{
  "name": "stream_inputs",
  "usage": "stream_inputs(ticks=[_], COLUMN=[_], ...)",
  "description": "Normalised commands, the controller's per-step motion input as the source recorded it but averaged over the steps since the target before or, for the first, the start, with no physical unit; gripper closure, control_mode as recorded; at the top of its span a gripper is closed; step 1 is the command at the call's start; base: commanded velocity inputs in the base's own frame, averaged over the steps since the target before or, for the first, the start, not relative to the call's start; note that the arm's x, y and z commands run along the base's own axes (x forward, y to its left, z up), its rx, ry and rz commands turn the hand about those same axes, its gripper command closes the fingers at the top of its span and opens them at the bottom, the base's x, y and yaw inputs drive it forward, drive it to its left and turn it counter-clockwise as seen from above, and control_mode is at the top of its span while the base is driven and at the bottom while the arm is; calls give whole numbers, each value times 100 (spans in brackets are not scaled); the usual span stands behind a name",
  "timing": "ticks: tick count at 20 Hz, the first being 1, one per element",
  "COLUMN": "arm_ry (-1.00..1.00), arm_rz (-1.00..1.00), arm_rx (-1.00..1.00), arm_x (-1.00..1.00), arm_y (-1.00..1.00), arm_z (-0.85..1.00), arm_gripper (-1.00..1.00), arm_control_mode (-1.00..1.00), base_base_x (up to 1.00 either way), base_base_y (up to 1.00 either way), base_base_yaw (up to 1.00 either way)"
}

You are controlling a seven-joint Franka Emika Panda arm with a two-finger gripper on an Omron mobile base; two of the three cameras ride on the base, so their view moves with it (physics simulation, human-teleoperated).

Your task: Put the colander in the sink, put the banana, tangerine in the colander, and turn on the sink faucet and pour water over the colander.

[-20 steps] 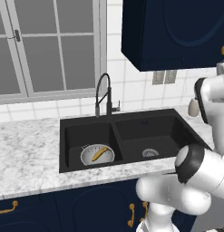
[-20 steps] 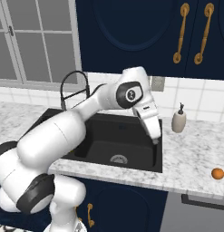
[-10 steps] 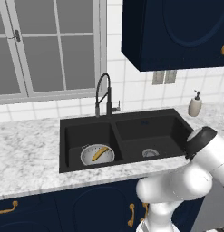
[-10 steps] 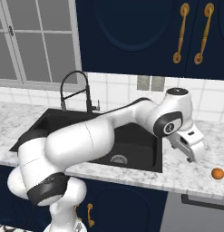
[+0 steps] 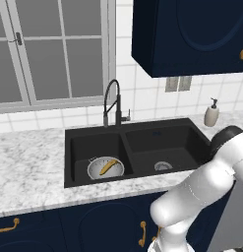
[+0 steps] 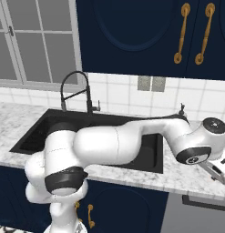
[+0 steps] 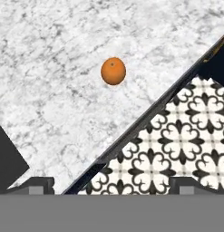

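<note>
A home kitchen, drawn by a computer. Shown by the black sink (image 5: 137, 147) with two bowls and a tall black tap (image 5: 113, 104), set in a white and grey stone surface (image 5: 29, 162) under a window (image 5: 49, 49). Also dark blue cupboards (image 6: 132, 32) with gold handles (image 6: 181, 34), white wall tiles (image 5: 147, 96), a soap bottle (image 5: 211, 113) and a patterned floor (image 7: 177, 136).

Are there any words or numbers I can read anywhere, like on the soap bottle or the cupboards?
No, there are none to read.
The soap dispenser: plain, no label.
The upper cabinets: plain dark blue, with gold handles only.
The tangerine: no sticker.
The floor tiles: a black-and-white flower pattern, no letters.
</note>
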Motion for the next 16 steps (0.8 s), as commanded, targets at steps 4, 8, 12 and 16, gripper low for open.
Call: stream_inputs(ticks=[4, 8, 12, 16], arm_ry=[3, 8, 17, 20], arm_rz=[0, 0, 0, 0], arm_rx=[0, 0, 0, 0], arm_x=[28, 56, 31, 26], arm_y=[-7, -49, -18, -4], arm_z=[-9, -18, -33, -49], arm_gripper=[-100, -100, -100, -100], arm_control_mode=[-100, -100, -100, -100], base_base_x=[0, 0, 0, 0], base_base_y=[0, 0, 0, 0], base_base_yaw=[0, 0, 0, 0])
